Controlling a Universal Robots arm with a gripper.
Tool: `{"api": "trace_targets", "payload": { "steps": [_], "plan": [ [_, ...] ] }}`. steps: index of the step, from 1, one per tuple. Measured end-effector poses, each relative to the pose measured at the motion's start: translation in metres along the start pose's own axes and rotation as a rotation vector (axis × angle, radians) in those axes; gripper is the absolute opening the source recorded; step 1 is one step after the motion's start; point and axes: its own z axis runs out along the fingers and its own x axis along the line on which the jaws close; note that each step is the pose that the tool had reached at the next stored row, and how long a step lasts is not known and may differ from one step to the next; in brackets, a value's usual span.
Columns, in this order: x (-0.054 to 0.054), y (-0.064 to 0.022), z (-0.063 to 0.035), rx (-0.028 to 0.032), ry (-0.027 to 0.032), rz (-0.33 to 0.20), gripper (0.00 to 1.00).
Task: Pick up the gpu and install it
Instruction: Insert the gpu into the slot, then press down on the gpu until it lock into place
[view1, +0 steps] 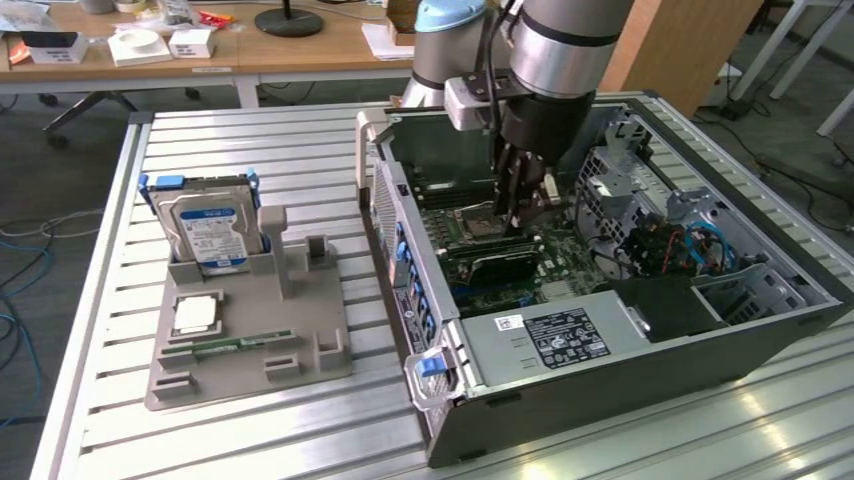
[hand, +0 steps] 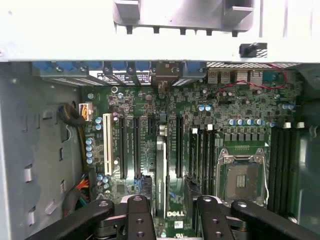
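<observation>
Jaws spread, slatted metal table (view1: 267, 420), wooden desks (view1: 267, 50)

You have one open black computer case (view1: 747, 350) lying on the slatted metal table (view1: 240, 430); one grey plastic parts holder (view1: 254, 340) beside it; one silver hard drive with a blue label (view1: 210, 235) standing in that holder; one small square silver processor chip (view1: 195, 314) lying on it; one green motherboard (hand: 150, 105) inside the case, carrying one empty metal-framed processor socket (hand: 243, 177) and one white expansion slot (hand: 107, 144).
</observation>
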Motion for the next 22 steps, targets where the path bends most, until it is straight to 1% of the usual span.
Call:
{"api": "trace_targets", "payload": {
  "steps": [1, 15, 16, 17, 18, 20, 21, 22],
  "plan": [
    [0.0000, 0.0000, -0.0011, 0.0003, -0.0001, 0.000, 0.39],
    [0.0000, 0.0000, -0.0011, 0.0004, 0.0000, 0.000, 0.39],
    [0.0000, 0.0000, -0.0011, 0.0004, 0.0000, 0.000, 0.38],
    [0.0000, 0.0000, -0.0011, 0.0004, 0.0000, 0.000, 0.32],
    [0.0000, 0.0000, -0.0011, 0.0004, 0.0000, 0.000, 0.32],
    [0.0000, 0.0000, -0.0011, 0.0004, -0.0001, 0.000, 0.20],
    [0.0000, 0.0000, -0.0011, 0.0004, -0.0001, 0.000, 0.20],
    [0.0000, 0.0000, -0.0011, 0.0004, 0.0000, 0.000, 0.14]
  ]
}}
